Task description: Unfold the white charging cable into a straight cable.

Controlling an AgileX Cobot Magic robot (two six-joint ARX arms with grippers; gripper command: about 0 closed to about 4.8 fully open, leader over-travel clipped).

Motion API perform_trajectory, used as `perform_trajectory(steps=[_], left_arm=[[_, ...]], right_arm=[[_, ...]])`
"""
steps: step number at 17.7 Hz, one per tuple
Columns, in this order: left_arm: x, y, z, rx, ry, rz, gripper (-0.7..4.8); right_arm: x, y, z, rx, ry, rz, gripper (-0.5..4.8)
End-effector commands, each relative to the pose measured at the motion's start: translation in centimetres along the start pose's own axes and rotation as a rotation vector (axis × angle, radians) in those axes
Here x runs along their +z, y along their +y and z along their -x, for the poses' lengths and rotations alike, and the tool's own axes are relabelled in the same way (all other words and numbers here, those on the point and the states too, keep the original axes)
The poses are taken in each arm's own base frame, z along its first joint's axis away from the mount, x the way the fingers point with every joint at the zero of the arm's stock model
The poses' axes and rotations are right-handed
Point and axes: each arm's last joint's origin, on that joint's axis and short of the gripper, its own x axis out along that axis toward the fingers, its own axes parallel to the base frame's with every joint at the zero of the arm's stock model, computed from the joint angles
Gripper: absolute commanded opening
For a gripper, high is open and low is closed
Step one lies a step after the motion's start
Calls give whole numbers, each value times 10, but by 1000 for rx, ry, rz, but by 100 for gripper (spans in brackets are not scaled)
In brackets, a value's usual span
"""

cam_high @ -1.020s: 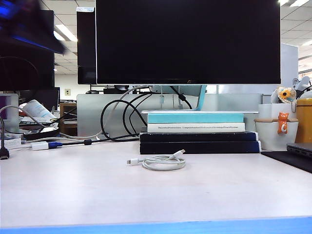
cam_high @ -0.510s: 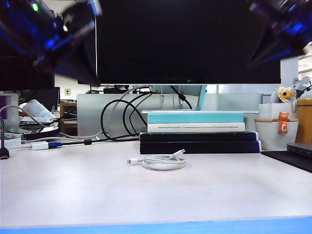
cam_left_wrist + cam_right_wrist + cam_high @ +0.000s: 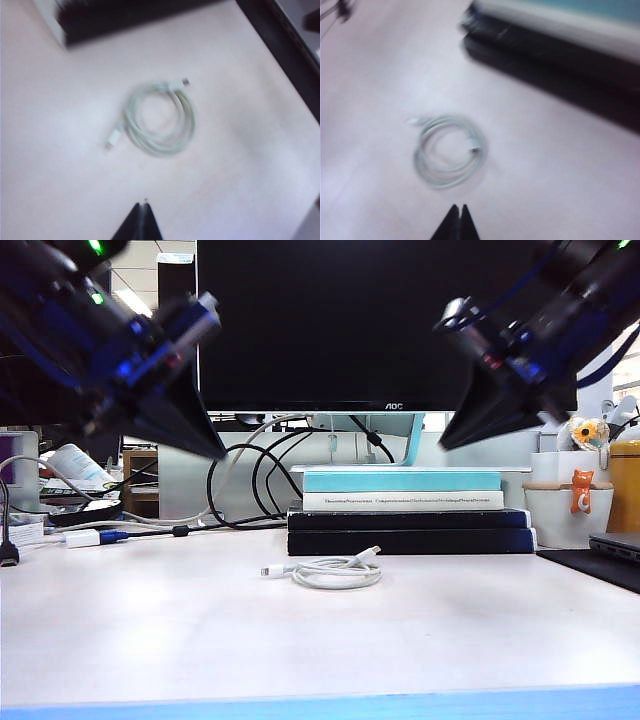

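Lying on the pale desk (image 3: 150,630), near the middle and just in front of the book stack, is the white charging cable (image 3: 335,573): wound in a loose flat coil, one plug (image 3: 272,571) pointing left, the other (image 3: 368,554) raised at the coil's far right (both wrist views are blurred, yet each shows the same coil with both plugs). Nothing touches it.

Left gripper (image 3: 212,447): in the air above and to the left of the coil, well apart from it, tilted down toward the middle, fingers pressed together to a point, holding nothing; its tip shows in the left wrist view (image 3: 144,206).

Right gripper (image 3: 450,440): mirrored above and to the right of the coil, likewise pinched closed and empty (image 3: 457,209).

Stack of books (image 3: 405,512): two dark volumes under a white and a teal one.

Black looped cables (image 3: 245,485): behind, left of the books.

Monitor (image 3: 385,325): farthest back, screen dark.
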Motion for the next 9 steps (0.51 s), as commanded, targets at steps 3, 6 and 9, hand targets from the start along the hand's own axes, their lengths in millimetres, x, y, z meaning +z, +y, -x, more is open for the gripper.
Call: perform_trajectory(steps=[3,6,9], left_arm=[[1,-1,-23,-75,71,41,55],[15,-10,-39,-89,111,54,401],[28,-19,-55,62,124,91,401]], right_arm=[[1,10,-27,70,63,101,-5],[1,11,-31,72,59,113,-5],[5,10,-29,41,51,119,-5]])
